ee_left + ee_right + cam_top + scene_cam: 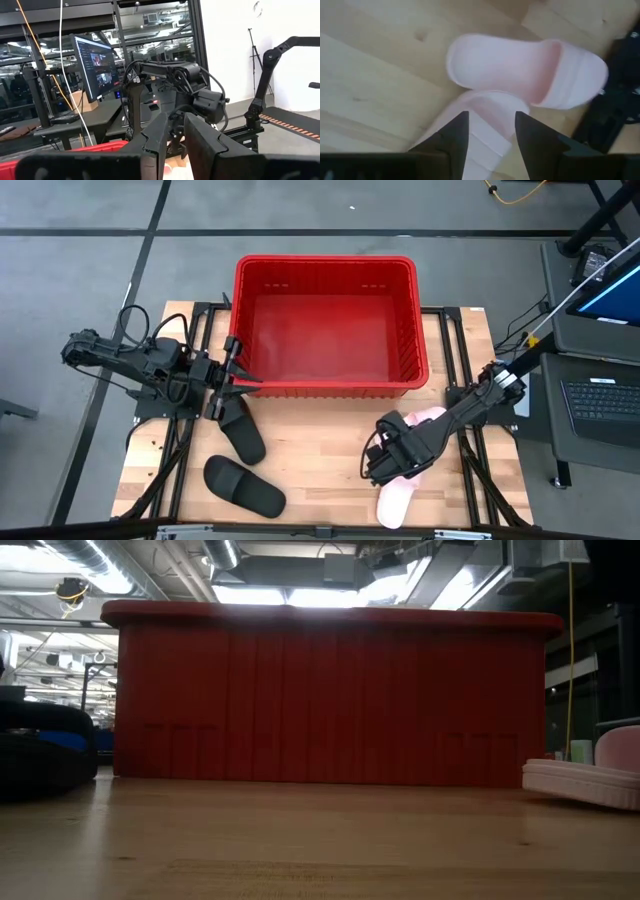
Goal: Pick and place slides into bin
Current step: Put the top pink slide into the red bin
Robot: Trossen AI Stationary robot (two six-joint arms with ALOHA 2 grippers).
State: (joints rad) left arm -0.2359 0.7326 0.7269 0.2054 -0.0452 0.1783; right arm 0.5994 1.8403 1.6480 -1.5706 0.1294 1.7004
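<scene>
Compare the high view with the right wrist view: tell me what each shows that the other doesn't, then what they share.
Only the high view shows the red bin, empty, the two black slides and the left gripper by the bin's near left corner. Only the right wrist view shows the right gripper open, its fingers straddling the nearer pink slide. Both show the pink pair, including the farther pink slide, on the wooden table.

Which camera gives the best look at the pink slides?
The right wrist view: both pink slides fill it, one lying at an angle to the other beneath the right claw. The high view shows them partly hidden under that arm. The low view catches only one's edge at the far right. The left wrist view shows at most a pale sliver.
</scene>
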